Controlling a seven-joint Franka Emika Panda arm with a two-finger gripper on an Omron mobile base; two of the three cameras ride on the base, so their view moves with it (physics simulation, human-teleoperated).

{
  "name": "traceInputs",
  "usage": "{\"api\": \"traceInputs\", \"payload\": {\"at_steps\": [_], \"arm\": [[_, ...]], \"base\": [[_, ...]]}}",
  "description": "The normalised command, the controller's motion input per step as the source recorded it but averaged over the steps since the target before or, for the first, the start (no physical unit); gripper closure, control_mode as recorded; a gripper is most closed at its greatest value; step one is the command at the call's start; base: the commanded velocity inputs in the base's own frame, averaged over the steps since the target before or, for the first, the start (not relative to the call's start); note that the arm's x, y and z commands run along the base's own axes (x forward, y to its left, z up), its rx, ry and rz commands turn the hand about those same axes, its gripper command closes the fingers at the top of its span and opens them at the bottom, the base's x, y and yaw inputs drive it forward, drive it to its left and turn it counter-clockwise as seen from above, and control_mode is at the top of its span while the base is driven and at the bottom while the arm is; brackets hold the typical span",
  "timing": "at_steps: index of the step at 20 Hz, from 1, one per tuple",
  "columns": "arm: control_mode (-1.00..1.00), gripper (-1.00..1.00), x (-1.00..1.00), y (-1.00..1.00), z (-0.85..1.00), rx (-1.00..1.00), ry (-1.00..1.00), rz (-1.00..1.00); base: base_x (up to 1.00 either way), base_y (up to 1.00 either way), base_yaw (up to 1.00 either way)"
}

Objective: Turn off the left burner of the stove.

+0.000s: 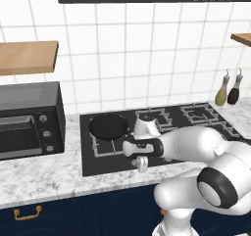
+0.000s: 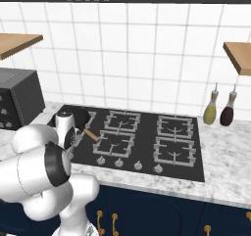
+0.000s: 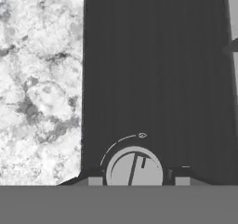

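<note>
**Gripper poised over the leftmost stove knob**

The stove is set into the marble counter below the tiled wall, between a black toaster oven on the left and two bottles on the right; a black frying pan sits on its left rear grate, and its silver knobs run in a row along the front edge. In the hand view the gripper looks straight down on one knob, close to the cooktop's left edge where black glass meets marble; the two finger tips stand apart, one on each side of the knob, not yet pressed to it, so the pincer is open.

The knob looks small, round, rigid and smooth-sided metal with a raised bar across its face; it should turn on a fixed axis against little resistance, but the slick rim could let the pads slip. The safest hold is probably across the bar or squarely on opposite sides of the rim, centred on the axis, before rotating the wrist towards the off mark on the printed arc.
</note>
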Motion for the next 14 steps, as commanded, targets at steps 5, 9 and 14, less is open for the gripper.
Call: {"api": "traceInputs", "payload": {"at_steps": [5,9,14], "arm": [[-1.0,1.0,-0.07,-0.2,-0.23,0.0,0.18,-0.6],[-1.0,1.0,-0.18,-0.32,-0.31,0.01,0.18,-0.66],[-1.0,1.0,-0.23,-0.36,-0.38,0.01,0.17,-0.7]], "base": [[0.0,0.0,0.0],[0.0,0.0,0.0],[0.0,0.0,0.0]]}}
